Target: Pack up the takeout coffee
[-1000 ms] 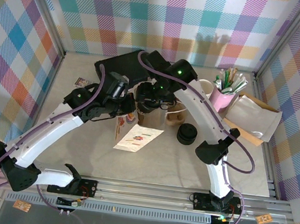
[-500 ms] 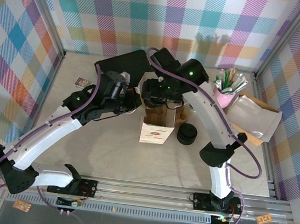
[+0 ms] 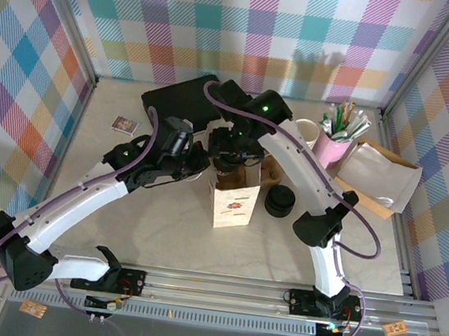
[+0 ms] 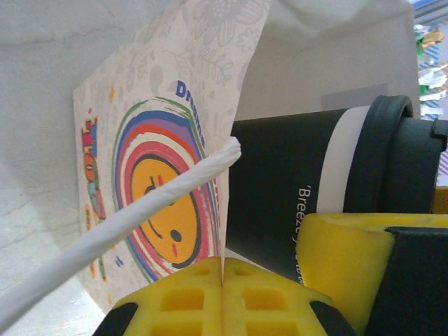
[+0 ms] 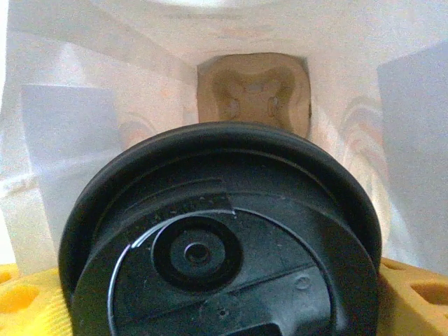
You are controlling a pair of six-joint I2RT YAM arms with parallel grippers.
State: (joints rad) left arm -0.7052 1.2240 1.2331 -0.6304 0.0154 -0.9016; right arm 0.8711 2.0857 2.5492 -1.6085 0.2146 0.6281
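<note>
At centre of the top view, the bag (image 3: 234,205), askew a second ago, stands upright; left gripper (image 4: 222,276) pinches its edge, right gripper (image 5: 220,297) clasps the coffee (image 4: 294,189), marked "'Breez".

White bag (image 4: 140,140), rainbow smiley print; takeout coffee (image 4: 280,182) black, white band, black lid (image 5: 224,259).

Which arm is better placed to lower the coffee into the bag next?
Right. The right gripper holds the lidded cup at the open mouth of the bag; the left gripper pinches the bag's edge, steadying it.
</note>
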